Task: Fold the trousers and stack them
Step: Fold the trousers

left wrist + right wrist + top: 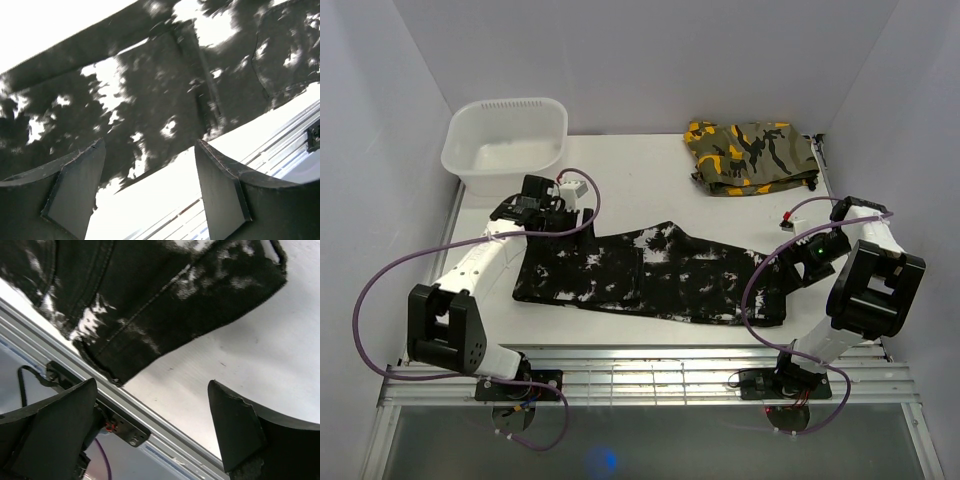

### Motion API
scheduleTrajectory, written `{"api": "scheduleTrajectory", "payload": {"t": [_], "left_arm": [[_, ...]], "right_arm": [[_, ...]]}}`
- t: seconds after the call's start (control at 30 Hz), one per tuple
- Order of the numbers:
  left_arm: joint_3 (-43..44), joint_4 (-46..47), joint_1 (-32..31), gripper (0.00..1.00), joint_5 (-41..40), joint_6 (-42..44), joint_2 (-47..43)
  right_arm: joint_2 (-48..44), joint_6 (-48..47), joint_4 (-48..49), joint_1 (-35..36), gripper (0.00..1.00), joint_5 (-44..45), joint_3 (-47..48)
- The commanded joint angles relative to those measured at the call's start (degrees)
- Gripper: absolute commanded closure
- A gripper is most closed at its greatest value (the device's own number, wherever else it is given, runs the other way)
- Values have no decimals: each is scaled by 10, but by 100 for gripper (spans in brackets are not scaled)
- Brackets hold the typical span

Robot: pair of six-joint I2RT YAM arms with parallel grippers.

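Observation:
The trousers [650, 278], black with white splotches, lie spread flat across the middle of the table, running left to right. My left gripper [530, 213] hovers over their left end, open and empty. In the left wrist view the trousers [165, 85] fill the upper part, and the left gripper [150, 145] hangs above their near edge and bare table. My right gripper [802, 262] is just off their right end, open and empty. In the right wrist view the trousers' end [150, 295] lies beyond the right gripper [152, 385], over bare table.
A white plastic tub [505, 145] stands at the back left. An olive camouflage garment [750, 155] with orange and black patches lies folded at the back right. A metal rail [650, 365] runs along the table's near edge. White walls enclose the sides and back.

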Motion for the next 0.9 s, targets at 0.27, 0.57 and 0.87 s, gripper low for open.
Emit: {"api": "scheduleTrajectory", "payload": {"t": [0.27,0.57,0.87], "left_arm": [[-104,9,170,21,150,80,83],[-114,-52,201,15,308,195,66],[-48,-164,251,11,375,249,43]], "right_arm": [[-11,7,-36,12,10,-78,-59],[-13,28,-22,26,27,-190,-4],[-57,243,126,214,30,-382,58]]}}
